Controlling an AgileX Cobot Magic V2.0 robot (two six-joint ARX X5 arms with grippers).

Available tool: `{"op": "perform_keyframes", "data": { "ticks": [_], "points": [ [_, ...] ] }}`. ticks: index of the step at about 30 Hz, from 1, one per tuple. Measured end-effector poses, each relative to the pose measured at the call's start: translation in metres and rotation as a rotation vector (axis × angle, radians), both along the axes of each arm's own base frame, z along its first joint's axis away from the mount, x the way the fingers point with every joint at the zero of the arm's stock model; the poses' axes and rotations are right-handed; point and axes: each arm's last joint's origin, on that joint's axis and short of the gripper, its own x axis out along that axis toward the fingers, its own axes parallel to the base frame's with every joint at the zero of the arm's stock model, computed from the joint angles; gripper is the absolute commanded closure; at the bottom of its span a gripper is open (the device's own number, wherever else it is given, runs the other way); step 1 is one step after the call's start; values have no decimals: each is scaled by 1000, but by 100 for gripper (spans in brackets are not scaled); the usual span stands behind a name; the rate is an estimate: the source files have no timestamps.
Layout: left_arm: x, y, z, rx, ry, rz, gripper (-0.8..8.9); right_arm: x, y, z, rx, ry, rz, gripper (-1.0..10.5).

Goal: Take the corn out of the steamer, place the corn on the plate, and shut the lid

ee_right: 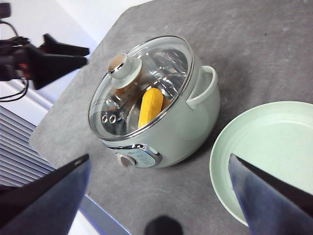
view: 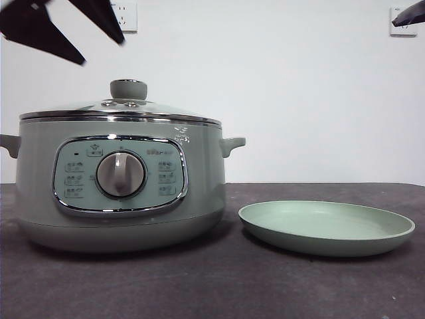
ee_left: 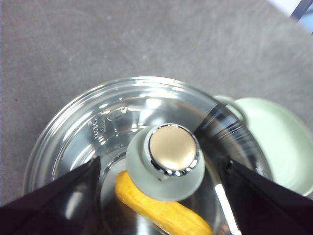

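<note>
The stubby yellow-orange corn (ee_right: 150,106) lies inside the round sage-green steamer (view: 119,186) under the domed glass lid (ee_left: 137,132), beside the empty pale green plate (view: 327,227) on the dark worktop. The left gripper (ee_left: 161,196) is held wide open above the grey-green knob (ee_left: 166,161), gripping nothing, and the right gripper (ee_right: 156,196), also open and empty, waits well clear. If the jaws are closed off-centre, the smooth knob could slip and the lid be dropped back onto the rim.

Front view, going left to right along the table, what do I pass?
Left hand open above the lid → steamer with lid on → plate, with nothing on it.
</note>
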Motion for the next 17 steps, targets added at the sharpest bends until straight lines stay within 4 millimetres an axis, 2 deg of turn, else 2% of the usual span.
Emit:
{"op": "perform_keyframes", "data": {
  "ticks": [7,17],
  "points": [
    [22,-23,-20,76,0,-20,409,1,-1,-1,-25,3,-41,477],
    [32,-35,-36,123,22,-32,410,1,-1,-1,-25,7,-41,478]
  ]
}}
